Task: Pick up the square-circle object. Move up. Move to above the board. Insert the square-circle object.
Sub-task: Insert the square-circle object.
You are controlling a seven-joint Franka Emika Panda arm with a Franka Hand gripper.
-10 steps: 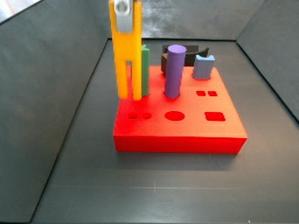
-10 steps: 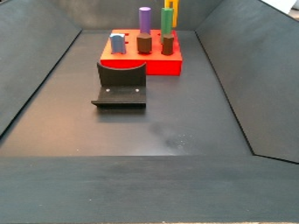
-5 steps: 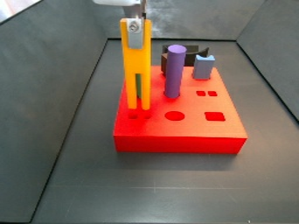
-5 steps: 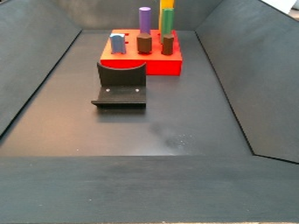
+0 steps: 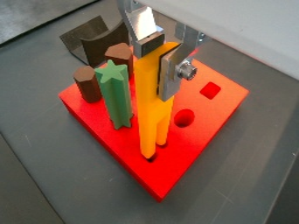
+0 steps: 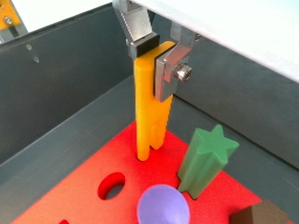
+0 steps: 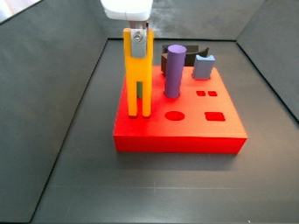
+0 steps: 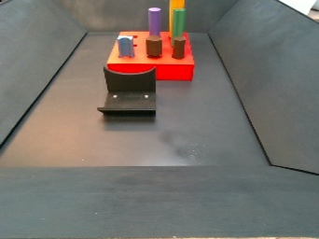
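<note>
Item: square-circle object (image 7: 136,77), upright, gripped at its top by the hand (image 7: 138,37).
Left to right in a side view: orange-yellow bar with both prongs down on the board (image 7: 187,131) near its left edge; purple cylinder (image 7: 174,70); small blue-grey piece (image 7: 205,65). Green star peg (image 5: 117,92) stood just beside the bar. Fixture (image 8: 129,91) lay behind the block.

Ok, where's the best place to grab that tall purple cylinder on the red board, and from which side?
Probably its top end, from straight above. The purple cylinder stands upright on the board, its round top exposed. Lower down, the square-circle object, held by the end effector, and the green star peg crowd it.
</note>
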